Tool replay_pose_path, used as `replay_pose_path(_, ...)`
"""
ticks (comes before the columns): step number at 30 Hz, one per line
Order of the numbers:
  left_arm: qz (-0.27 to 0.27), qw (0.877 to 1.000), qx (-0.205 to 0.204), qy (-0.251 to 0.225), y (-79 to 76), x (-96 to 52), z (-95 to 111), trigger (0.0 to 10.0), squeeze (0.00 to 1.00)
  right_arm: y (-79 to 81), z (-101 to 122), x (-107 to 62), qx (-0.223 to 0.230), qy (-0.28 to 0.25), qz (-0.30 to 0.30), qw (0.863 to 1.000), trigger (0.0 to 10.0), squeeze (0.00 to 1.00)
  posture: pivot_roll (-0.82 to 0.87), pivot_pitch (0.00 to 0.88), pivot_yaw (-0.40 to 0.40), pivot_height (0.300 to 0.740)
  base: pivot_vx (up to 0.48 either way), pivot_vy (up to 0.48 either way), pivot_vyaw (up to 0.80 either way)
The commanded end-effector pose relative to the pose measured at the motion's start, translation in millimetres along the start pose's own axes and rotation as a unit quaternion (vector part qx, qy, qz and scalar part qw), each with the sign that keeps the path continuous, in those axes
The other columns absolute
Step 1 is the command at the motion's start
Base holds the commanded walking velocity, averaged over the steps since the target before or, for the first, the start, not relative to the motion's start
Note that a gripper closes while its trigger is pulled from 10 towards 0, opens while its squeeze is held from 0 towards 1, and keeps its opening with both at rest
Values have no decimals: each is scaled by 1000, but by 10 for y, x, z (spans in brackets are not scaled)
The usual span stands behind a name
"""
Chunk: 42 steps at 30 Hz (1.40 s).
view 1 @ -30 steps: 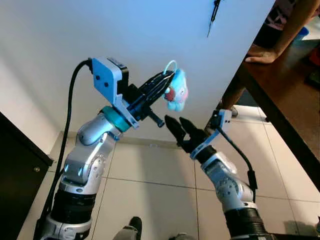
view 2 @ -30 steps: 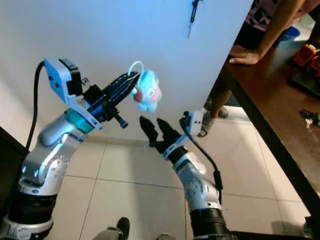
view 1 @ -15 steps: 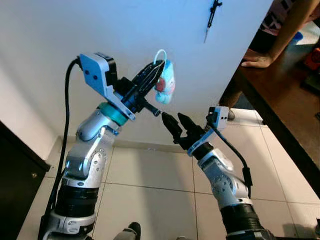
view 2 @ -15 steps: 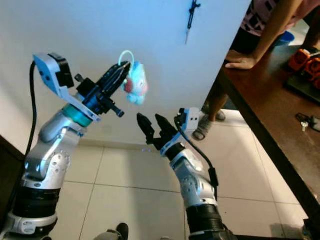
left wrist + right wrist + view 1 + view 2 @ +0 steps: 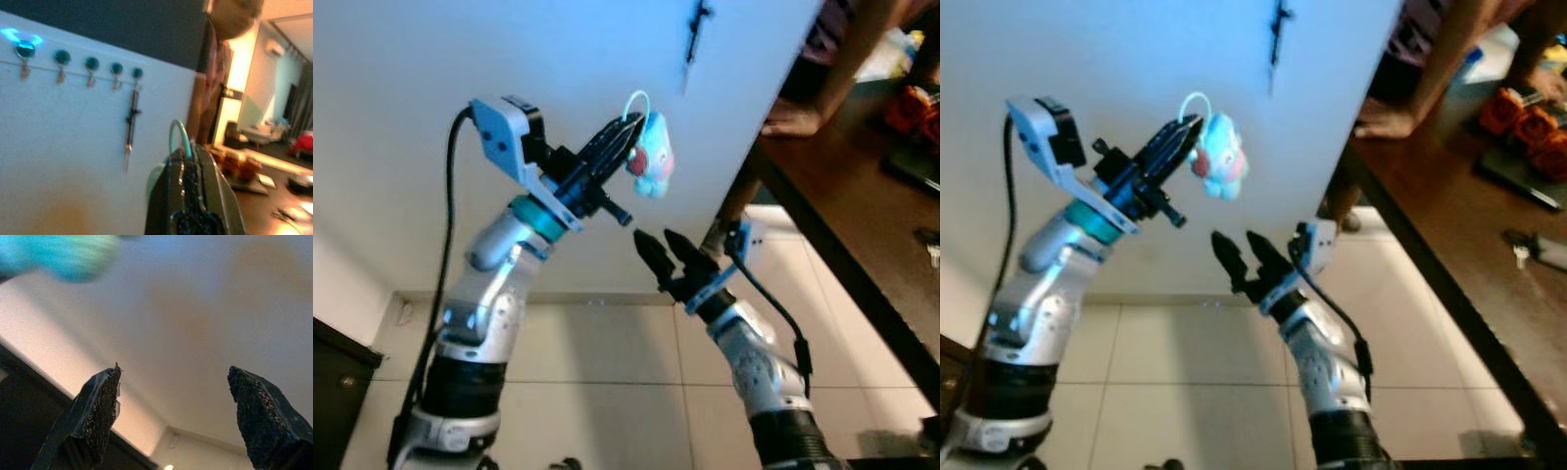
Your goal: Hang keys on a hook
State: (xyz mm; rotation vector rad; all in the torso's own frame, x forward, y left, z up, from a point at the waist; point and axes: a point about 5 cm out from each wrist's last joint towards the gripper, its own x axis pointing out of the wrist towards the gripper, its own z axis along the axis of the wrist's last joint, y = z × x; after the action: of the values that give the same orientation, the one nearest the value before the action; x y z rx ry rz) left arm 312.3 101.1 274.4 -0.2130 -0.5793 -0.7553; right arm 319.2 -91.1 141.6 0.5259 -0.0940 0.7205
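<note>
My left gripper (image 5: 625, 137) is raised toward the white wall, shut on a light-blue plush keychain (image 5: 651, 167) whose pale loop (image 5: 635, 102) sticks up past the fingertips. The same loop (image 5: 179, 136) rises above the shut fingers (image 5: 193, 196) in the left wrist view. A row of small teal hooks (image 5: 88, 64) runs along the wall ahead, and a dark key (image 5: 131, 120) hangs from one of them. That key (image 5: 697, 29) appears high on the wall, up and to the right of the plush. My right gripper (image 5: 658, 246) is open, lower down, with nothing between its fingers (image 5: 100, 406).
A dark wooden table (image 5: 842, 215) stands at the right with orange objects (image 5: 1523, 122) and keys (image 5: 1526, 250) on it. A person's hand (image 5: 793, 116) rests on the table's far corner. A dark cabinet (image 5: 342, 367) sits low on the left. Tiled floor lies below.
The camera has shifted, so the wall and table sit differently in view. My left gripper holds the plush raised near the wall, slightly further right. The right gripper stays open below it.
</note>
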Motion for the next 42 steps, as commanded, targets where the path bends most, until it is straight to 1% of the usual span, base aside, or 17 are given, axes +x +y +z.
replay_pose_path(1, -16, 1000, -4, 1, -70, 31, -28, 10000, 0, -47, 12, -72, -3, 0, -5, 1000, 10000, 0, -42, 78, 49, 740, 424, 0, 781)
replay_pose_path(6, -20, 1000, -3, 1, -75, 41, -30, 10000, 0, -34, 16, -66, -9, 0, 2, 1000, 10000, 0, -43, 69, 46, 740, 427, 0, 784)
replay_pose_path(10, -23, 1000, -3, -1, -79, 51, -27, 10000, 0, -25, 14, -60, -15, 2, 9, 1000, 10000, 0, -43, 65, 45, 740, 424, 0, 0)
replay_pose_path(16, -30, 1000, 2, -7, -67, 74, 5, 10000, 0, -45, 22, -55, -8, -1, 5, 1000, 10000, 0, -44, 48, 45, 740, 428, 0, 0)
replay_pose_path(21, -52, 999, 0, -12, -103, 109, 34, 10000, 0, -77, 40, -49, -5, -5, -10, 1000, 10000, 0, -44, 44, 43, 740, 433, 0, 0)
replay_pose_path(25, -69, 998, 1, -11, -142, 132, 28, 10000, 0, -98, 53, -43, -1, -7, -18, 1000, 10000, 0, -44, 44, 43, 740, 435, 0, -638)
replay_pose_path(28, -85, 996, -3, -8, -173, 139, 23, 10000, 0, -113, 81, -48, -4, -19, -24, 1000, 10000, 0, -47, 47, 43, 740, 435, 0, -800)
replay_pose_path(30, -103, 995, -9, -10, -207, 133, 41, 10000, 0, -122, 82, -53, -2, -18, -26, 999, 10000, 0, -50, 49, 45, 740, 0, 0, 0)
replay_pose_path(32, -103, 995, -9, -10, -207, 133, 41, 10000, 0, -122, 82, -53, -2, -18, -26, 999, 10000, 0, -50, 49, 45, 740, 0, 0, 0)
replay_pose_path(34, -118, 993, -17, -14, -224, 120, 75, 10000, 0, -128, 71, -60, -2, -14, -28, 1000, 10000, 0, -50, 52, 46, 740, 0, 0, 0)
replay_pose_path(39, -144, 989, -30, -27, -215, 84, 155, 10000, 0, -130, 55, -69, -1, -13, -31, 999, 10000, 0, -47, 57, 49, 740, 0, 0, 0)
replay_pose_path(42, -144, 989, -31, -27, -191, 74, 170, 10000, 0, -131, 50, -69, 1, -13, -33, 999, 10000, 0, -46, 59, 52, 740, 0, 0, 0)
